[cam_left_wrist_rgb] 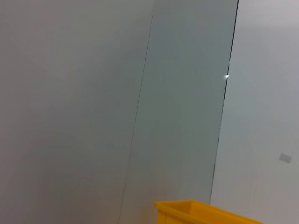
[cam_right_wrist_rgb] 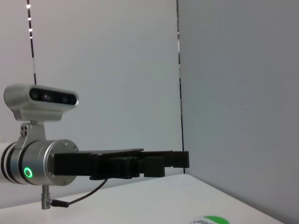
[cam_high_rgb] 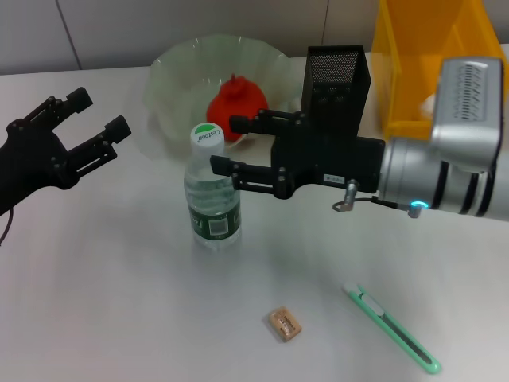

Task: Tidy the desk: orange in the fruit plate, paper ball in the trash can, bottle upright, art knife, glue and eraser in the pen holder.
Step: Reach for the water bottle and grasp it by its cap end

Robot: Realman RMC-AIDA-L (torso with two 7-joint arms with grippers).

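1. The bottle stands upright near the middle of the surface, white cap up. I judge that step done. It looks like thin clear plastic holding some water, so it would be moderately light, smooth and easy to dent. If I had to take it again I would grip the labelled body below the shoulder, not the cap.

2. My right claw is right at the bottle's neck. Its two fingers are spread open and hold nothing, one beside the cap and one on the far side towards the plate. I cannot tell whether a finger touches the bottle.

3. Just behind, towards the far edge, the orange sits in the fruit plate, and the black mesh pen holder stands next to it.

4. Towards the near edge lie the eraser and the art knife, apart from each other. The eraser is small and firm, so I would pinch it across its short sides. The knife is slim, stiff and flat on the surface, so I would take it mid-handle across its width.

5. A yellow bin stands at the far right corner.

6. My left claw hangs open and empty above the left edge.
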